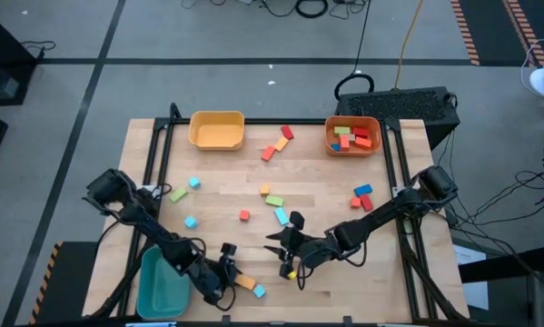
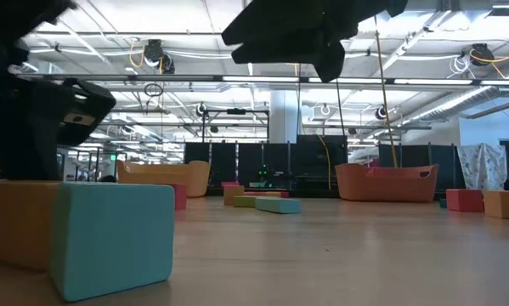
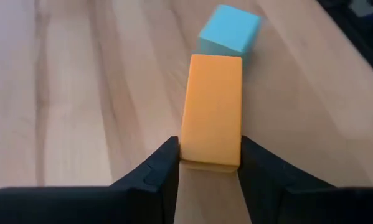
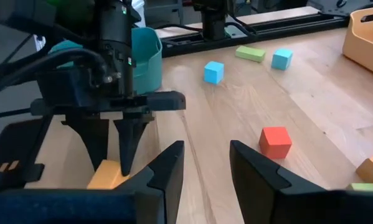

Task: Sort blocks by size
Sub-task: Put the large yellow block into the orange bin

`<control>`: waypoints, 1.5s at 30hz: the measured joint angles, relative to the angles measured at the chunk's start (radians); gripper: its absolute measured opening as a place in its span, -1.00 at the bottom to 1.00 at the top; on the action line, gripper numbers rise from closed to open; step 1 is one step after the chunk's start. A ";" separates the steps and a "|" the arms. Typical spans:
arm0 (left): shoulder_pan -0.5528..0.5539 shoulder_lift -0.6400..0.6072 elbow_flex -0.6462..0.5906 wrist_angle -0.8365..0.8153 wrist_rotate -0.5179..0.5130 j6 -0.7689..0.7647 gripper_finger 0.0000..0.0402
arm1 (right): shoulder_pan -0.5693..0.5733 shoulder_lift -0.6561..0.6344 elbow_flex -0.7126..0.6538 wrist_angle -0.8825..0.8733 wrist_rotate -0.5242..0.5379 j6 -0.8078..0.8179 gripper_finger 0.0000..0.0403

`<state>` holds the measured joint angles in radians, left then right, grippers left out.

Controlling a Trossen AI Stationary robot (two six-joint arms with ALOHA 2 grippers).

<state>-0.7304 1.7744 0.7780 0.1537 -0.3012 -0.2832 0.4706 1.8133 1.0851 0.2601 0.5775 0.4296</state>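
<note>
My left gripper point(image 1: 231, 271) is low at the table's near edge, shut on an orange bar point(image 3: 211, 106) that lies on the wood. A light blue cube point(image 3: 230, 31) sits just past the bar's far end, touching or nearly touching it. My right gripper point(image 1: 285, 247) hovers open and empty near the table's middle front; its wrist view point(image 4: 205, 168) faces the left gripper. More blocks lie scattered on the table: a red cube point(image 1: 244, 215), a light blue cube point(image 1: 191, 222), a green bar point(image 1: 178, 193), and red and orange bars point(image 1: 276, 145) at the far side. My left gripper pinches the orange bar's two long sides at its near end point(image 3: 210, 158) between its two fingers. The fingers point(image 4: 127, 146) come from above, pointing down, and lie across the bar. The bar lies flat on the table.
A teal bin point(image 1: 161, 283) stands at the near left beside my left arm. A yellow bin point(image 1: 217, 129) stands at the far edge, and an orange bin point(image 1: 353, 134) there holds several blocks. Blue and red blocks point(image 1: 362, 195) lie right of centre.
</note>
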 joint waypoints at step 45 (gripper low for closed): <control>0.241 -0.043 0.045 0.061 -0.062 0.151 -0.34 | -0.003 0.044 0.000 -0.144 -0.108 -0.045 0.49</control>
<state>-0.4898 1.7317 0.8230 0.2151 -0.3628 -0.1322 0.4675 1.8578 1.0847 0.1157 0.4691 0.3843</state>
